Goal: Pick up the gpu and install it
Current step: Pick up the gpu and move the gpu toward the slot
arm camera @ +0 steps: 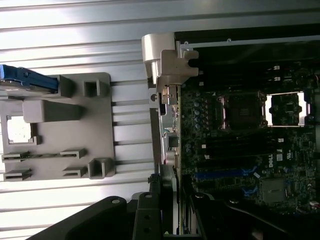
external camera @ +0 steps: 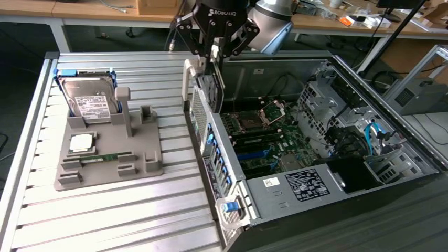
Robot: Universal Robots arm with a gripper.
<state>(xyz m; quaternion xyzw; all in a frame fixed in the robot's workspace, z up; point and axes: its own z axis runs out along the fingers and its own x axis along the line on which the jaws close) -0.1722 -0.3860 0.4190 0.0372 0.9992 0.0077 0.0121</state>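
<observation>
Wooden benches (external camera: 91,8) are seen along the top of the exterior view, behind a table (external camera: 105,220) of ribbed aluminium slats. At the exterior view's left, a grey moulded holder (external camera: 144,170) is laid flat on the slats. A silver hard drive (external camera: 91,102) is propped in it at the back, with a square processor chip (external camera: 82,142) in front of that and a slim green memory stick (external camera: 105,157) nearer the camera.

The right half of the frame is taken up by an open computer case (external camera: 280,194) lying on its side. Its motherboard (external camera: 273,142) is exposed, with a metal drive cage (external camera: 329,94) and blue cables (external camera: 374,131) further right.

In the upper middle of the frame the gripper (external camera: 212,55) is seen clenched on the gpu (external camera: 215,84), which is held upright and edge-on as a narrow dark strip. The card is lifted clear of the holder and hangs over the rear end of the case. Its lower end is seen against the case's rear wall (external camera: 210,142), just beside a pale corner piece (external camera: 188,76).

In the wrist view the gpu (arm camera: 169,120) is flanked by the black fingers (arm camera: 145,215), with the motherboard to one side and the holder to the other.
</observation>
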